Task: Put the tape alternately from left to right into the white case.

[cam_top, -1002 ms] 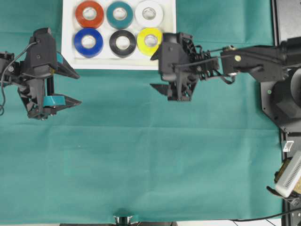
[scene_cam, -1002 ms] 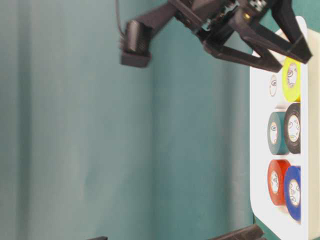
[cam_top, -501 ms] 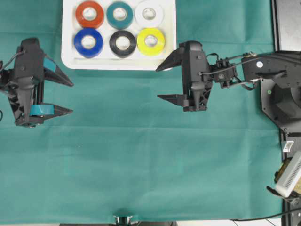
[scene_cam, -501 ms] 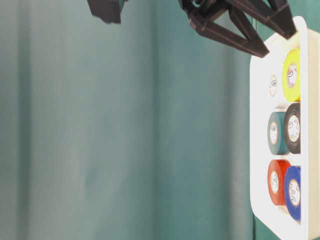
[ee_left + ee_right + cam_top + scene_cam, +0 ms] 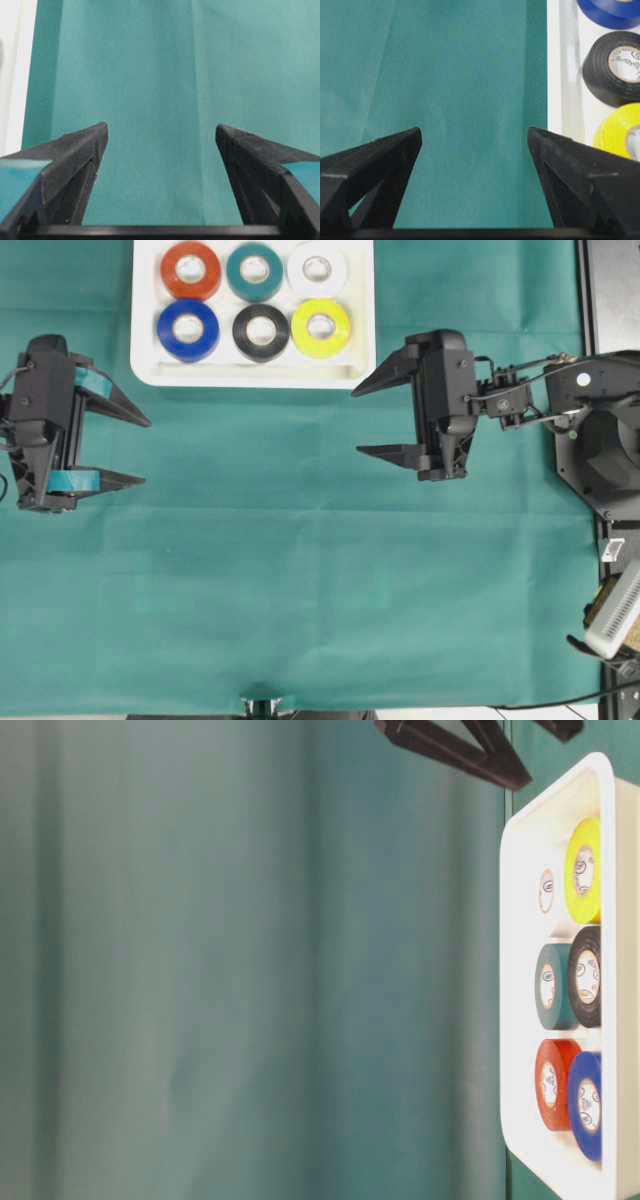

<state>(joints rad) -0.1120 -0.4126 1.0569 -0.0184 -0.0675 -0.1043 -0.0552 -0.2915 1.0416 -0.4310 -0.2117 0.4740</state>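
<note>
The shallow white plastic case [image 5: 252, 374] sits at the far side of the green-covered counter [image 5: 300, 580], holding six round tape rolls [image 5: 260, 331]. The left claw [image 5: 130, 451] and right claw [image 5: 367, 422] are both wide and empty.

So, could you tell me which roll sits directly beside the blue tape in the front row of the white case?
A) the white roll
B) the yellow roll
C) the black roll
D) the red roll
C: in the overhead view the black roll lies in the middle of the row nearer the arms in the white case, right next to the blue tape, with the yellow roll on its far side.
</note>
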